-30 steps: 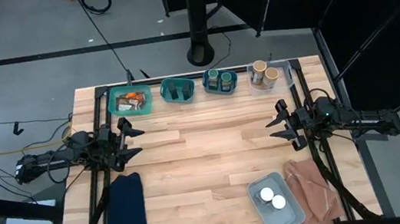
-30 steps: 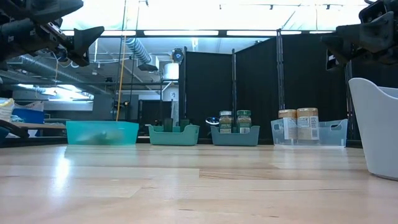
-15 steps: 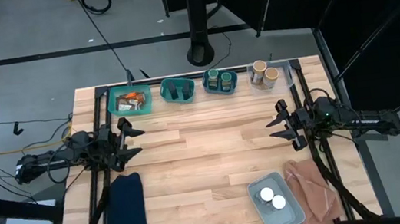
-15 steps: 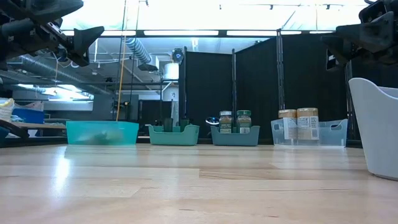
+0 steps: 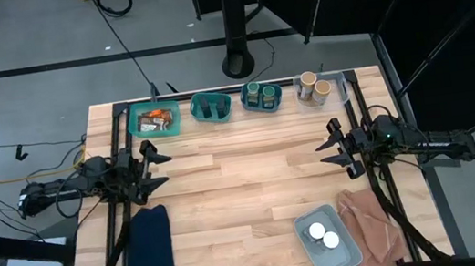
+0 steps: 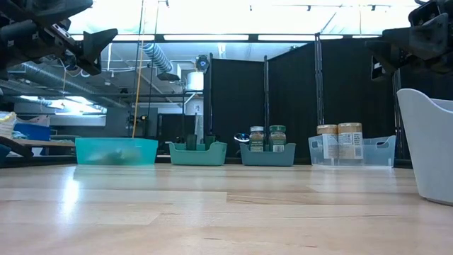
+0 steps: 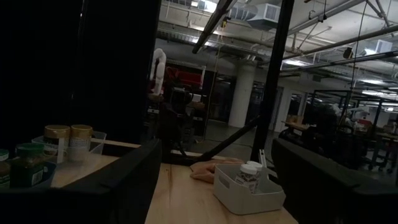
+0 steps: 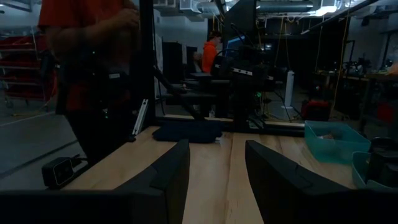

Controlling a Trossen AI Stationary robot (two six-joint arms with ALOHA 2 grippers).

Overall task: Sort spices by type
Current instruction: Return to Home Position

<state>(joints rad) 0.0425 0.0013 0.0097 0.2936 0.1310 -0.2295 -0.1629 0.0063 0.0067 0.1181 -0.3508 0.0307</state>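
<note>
While both arms sit parked | left tool (image 5: 161,168) at 9 o'clock, right tool (image 5: 332,149) at 3 o'clock, both agape, empty | risk: left arm may snag dark blue cloth (image 5: 149,244).

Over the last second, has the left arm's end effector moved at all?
No. In the high view the left end effector keeps the same gap from the dark blue cloth as before.
</note>
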